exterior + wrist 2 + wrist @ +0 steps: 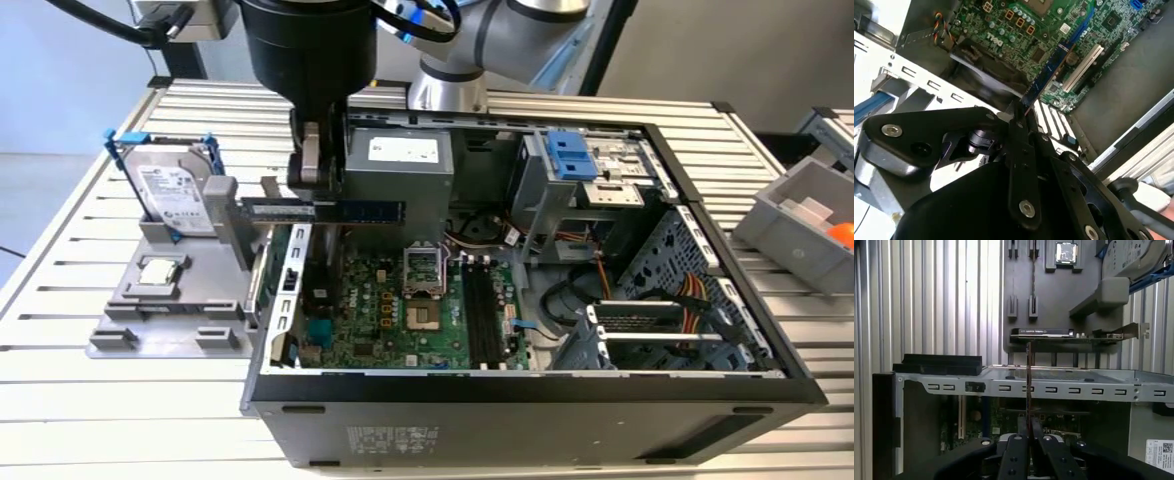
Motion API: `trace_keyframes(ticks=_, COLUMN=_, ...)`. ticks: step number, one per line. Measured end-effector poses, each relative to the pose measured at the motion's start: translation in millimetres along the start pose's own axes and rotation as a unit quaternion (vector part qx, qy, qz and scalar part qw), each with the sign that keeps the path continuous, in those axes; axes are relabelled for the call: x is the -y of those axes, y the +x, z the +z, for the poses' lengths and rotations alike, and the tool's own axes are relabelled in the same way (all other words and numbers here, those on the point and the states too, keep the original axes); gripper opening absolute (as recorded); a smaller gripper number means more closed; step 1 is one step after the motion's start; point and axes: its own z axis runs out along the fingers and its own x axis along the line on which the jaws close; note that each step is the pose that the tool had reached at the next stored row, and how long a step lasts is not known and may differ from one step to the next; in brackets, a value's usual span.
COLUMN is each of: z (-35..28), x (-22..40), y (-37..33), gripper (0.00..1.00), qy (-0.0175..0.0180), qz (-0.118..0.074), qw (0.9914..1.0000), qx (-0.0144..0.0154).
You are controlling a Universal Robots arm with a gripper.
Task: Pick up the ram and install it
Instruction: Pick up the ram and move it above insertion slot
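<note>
Ram (360, 210) — level, edge-up, in gripper (310, 190).

From my console the ram (367, 210) reads as a blue strip with dark chips. The gripper (312, 190) is black with silver-grey metal parts. The motherboard (387, 300) is green, dotted with copper-coloured squares, and its long slots (481, 310) are black. The case (534, 400) is black outside and bare grey metal inside. I see the hard drive (174, 190) silver in a blue frame. The table (80, 400) is silver, striped by slats. The bin (794, 215) is grey.
</note>
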Motion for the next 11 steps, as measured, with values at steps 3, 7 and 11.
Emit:
trace_keyframes(ticks=3, z=-0.1, x=4.9, y=-1.1, gripper=0.00, qy=0.0000, qz=0.000, qw=1.00000, qx=0.0000)
trace_keyframes(ticks=7, z=-0.3, x=11.7, y=-3.2, gripper=0.00, qy=0.0000, qz=0.000, qw=1.00000, qx=0.0000)
trace_keyframes(ticks=11, z=-0.4, x=18.3, y=-5.3, gripper=0.00, qy=0.0000, qz=0.000, qw=1.00000, qx=-0.0001)
